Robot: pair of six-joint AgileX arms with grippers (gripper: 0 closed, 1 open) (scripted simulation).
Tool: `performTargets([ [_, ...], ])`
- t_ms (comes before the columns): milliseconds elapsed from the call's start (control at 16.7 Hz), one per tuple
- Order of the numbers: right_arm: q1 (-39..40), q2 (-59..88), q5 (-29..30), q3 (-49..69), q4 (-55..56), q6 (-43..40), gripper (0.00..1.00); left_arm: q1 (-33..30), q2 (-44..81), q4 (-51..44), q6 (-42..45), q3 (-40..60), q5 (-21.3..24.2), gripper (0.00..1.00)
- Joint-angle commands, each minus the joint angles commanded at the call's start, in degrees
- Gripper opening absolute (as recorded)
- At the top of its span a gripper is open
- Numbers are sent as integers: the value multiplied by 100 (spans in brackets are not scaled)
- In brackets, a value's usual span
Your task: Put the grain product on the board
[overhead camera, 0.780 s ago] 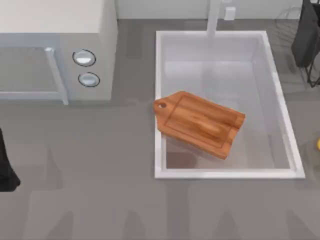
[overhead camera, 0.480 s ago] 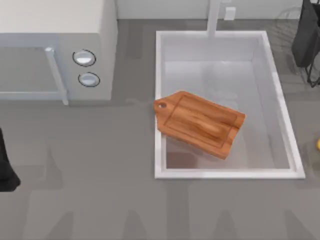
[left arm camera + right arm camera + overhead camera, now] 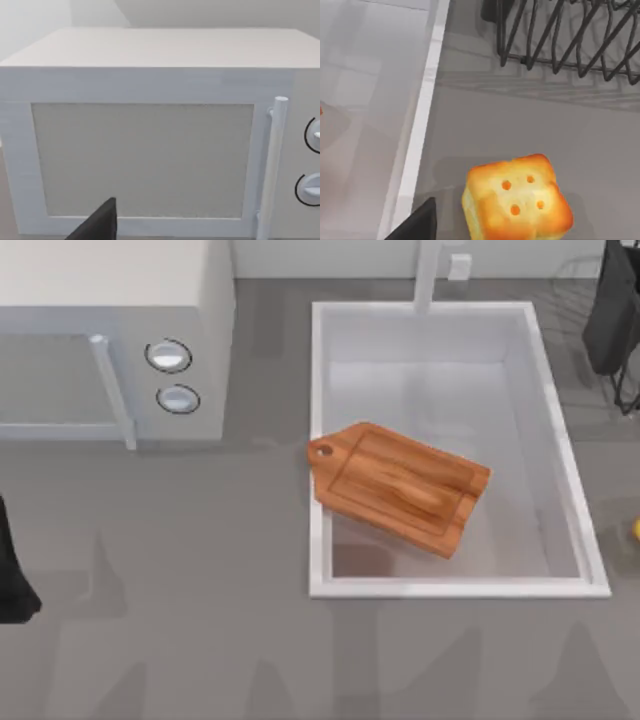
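The grain product [image 3: 517, 200] is a golden-orange blocky chunk with several small holes on top. It lies on the grey counter to the right of the sink, and a sliver of it peeks in at the top view's right edge [image 3: 637, 530]. The board [image 3: 395, 487] is reddish-brown wood with a holed handle. It rests tilted across the sink's left part, its handle over the left rim. My right arm [image 3: 612, 310] hangs at the far right, above the grain product. My left arm [image 3: 10, 575] is parked at the left edge.
A white microwave [image 3: 110, 340] stands at the back left, and its door [image 3: 145, 160] faces my left wrist camera. The white sink [image 3: 560, 450] takes up the middle right. A dark wire dish rack [image 3: 570, 35] stands beyond the grain product, and the sink's rim [image 3: 422, 125] runs beside it.
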Motion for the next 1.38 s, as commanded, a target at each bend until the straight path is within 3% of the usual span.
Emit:
performTargets([
  [360,-101,3598,-3,2327,-1940,-696,100,0,0,0,0,0,0,100],
  [720,-169,6037,-7,4178,-3334,-1240,100,0,0,0,0,0,0,100],
  [960,-186,6776,-9,4795,-3734,-1415,100,0,0,0,0,0,0,100],
  [1380,-165,6848,-9,4744,-3648,-1412,100,0,0,0,0,0,0,100],
])
